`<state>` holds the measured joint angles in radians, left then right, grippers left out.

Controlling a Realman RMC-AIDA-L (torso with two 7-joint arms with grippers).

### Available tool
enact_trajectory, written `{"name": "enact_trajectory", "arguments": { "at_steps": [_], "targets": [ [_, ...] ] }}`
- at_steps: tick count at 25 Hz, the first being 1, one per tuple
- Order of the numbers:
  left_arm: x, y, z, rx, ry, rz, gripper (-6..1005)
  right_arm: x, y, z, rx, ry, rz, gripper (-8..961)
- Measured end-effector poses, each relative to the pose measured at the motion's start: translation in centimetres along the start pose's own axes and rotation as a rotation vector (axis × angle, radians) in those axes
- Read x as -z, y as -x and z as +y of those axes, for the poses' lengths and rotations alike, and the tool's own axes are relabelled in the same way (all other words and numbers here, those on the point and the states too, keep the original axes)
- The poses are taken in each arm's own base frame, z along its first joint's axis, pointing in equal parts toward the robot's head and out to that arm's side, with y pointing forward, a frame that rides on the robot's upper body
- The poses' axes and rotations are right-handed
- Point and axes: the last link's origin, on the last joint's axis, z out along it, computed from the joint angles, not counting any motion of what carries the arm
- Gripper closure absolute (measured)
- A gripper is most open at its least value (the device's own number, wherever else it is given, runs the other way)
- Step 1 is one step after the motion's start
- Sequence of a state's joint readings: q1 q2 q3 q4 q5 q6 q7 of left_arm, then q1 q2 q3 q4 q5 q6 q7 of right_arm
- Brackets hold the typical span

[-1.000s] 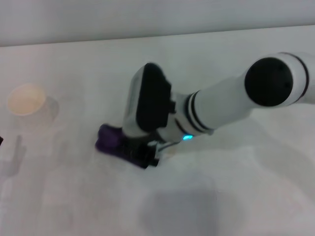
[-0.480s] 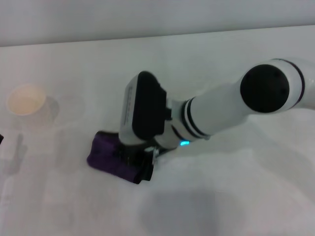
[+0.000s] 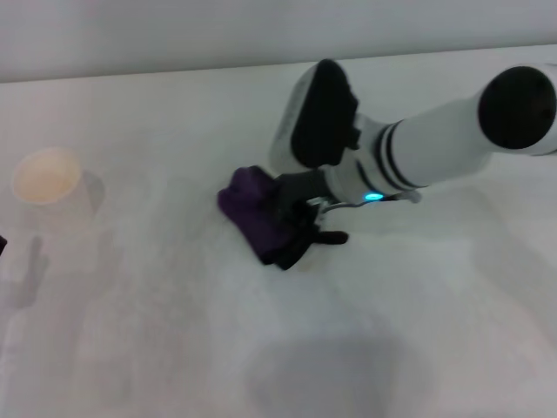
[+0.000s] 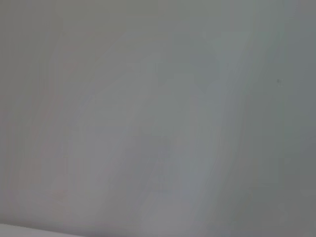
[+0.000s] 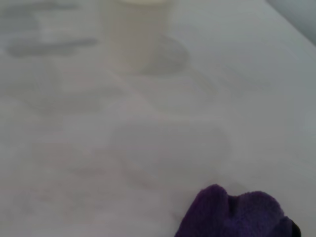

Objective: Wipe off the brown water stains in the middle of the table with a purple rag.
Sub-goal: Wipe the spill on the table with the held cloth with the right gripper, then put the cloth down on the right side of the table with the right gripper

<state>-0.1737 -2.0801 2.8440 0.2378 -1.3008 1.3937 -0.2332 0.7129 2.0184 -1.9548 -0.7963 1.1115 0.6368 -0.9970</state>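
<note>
The right tool (image 3: pixel 300 228) presses the purple rag (image 3: pixel 261 213) flat against the white worktop (image 3: pixel 174 348), its dark fingers closed on the cloth's near end so the bunched fabric trails out beyond them; the wrist is angled low, apparently to keep the rag in contact with the surface for a wiping stroke. In the right wrist view only a corner of the rag (image 5: pixel 237 212) shows, with bare worktop ahead of it. No distinct brown stain can be made out beside or beyond the tool, only faint grey smears, so it is likely hidden under the rag or already wiped thin. Farther out, well apart from the tool, stands a white paper cup (image 3: pixel 45 177). The left tool is out of view; its wrist camera shows only blank surface.
</note>
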Motion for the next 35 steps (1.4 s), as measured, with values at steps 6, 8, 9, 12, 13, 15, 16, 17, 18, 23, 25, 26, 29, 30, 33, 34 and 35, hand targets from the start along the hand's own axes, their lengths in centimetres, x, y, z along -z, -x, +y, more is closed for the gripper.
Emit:
{"name": "enact_trajectory", "arguments": {
  "at_steps": [6, 8, 9, 12, 13, 15, 16, 17, 18, 23, 25, 26, 29, 30, 33, 34, 35],
  "targets": [
    [0.0, 0.0, -0.1, -0.006, -0.001, -0.001, 106, 1.4, -2.6, -2.2, -0.056, -0.042, 0.056, 897],
    [0.0, 0.0, -0.1, -0.006, -0.002, -0.001, 106, 1.8, -3.1, -2.3, -0.077, -0.017, 0.076, 897],
    [0.0, 0.0, -0.1, -0.006, -0.002, -0.001, 106, 2.0, -3.2, -2.1, -0.083, 0.006, 0.086, 897],
    [0.0, 0.0, -0.1, -0.006, -0.001, -0.001, 107, 2.5, -3.1, -1.0, -0.072, 0.096, 0.116, 897],
    [-0.2, -0.1, -0.1, -0.007, 0.003, 0.002, 107, 2.6, -3.0, -0.5, -0.061, 0.120, 0.124, 898],
    [-0.2, -0.1, -0.1, -0.007, 0.004, 0.003, 107, 2.5, -2.7, 0.6, -0.024, 0.161, 0.136, 898],
    [-0.3, -0.1, 0.0, -0.008, 0.006, 0.005, 107, 2.3, -2.5, 1.5, 0.009, 0.181, 0.141, 898],
    [-0.3, -0.1, 0.0, -0.008, 0.006, 0.005, 107, 2.1, -2.3, 2.1, 0.035, 0.191, 0.145, 898],
    [-0.4, -0.2, 0.0, -0.008, 0.008, 0.006, 107, 1.9, -2.2, 2.4, 0.047, 0.193, 0.142, 898],
    [-0.6, -0.2, 0.1, -0.008, 0.012, 0.009, 107, 0.7, -1.0, 3.3, 0.069, 0.161, 0.083, 906],
    [-0.6, -0.2, 0.1, -0.008, 0.013, 0.009, 106, 0.3, -0.7, 3.1, 0.059, 0.122, 0.049, 909],
    [-0.6, -0.2, 0.1, -0.009, 0.013, 0.009, 106, 0.2, -0.6, 2.9, 0.053, 0.108, 0.039, 910],
    [-0.6, -0.3, 0.1, -0.008, 0.013, 0.009, 106, 0.2, -0.3, 2.2, 0.042, 0.060, 0.006, 912],
    [-0.6, -0.3, 0.1, -0.009, 0.013, 0.009, 106, 0.3, -0.2, 1.8, 0.034, 0.047, -0.001, 912],
    [-0.6, -0.2, 0.1, -0.008, 0.013, 0.009, 107, 0.6, -0.7, 0.4, -0.011, 0.007, -0.006, 911],
    [-0.6, -0.3, 0.1, -0.008, 0.013, 0.009, 107, 0.8, -1.0, -0.2, -0.037, -0.009, -0.006, 911],
    [-0.6, -0.2, 0.1, -0.009, 0.013, 0.009, 107, 1.0, -1.5, -1.0, -0.070, -0.026, -0.006, 911]
  ]
}}
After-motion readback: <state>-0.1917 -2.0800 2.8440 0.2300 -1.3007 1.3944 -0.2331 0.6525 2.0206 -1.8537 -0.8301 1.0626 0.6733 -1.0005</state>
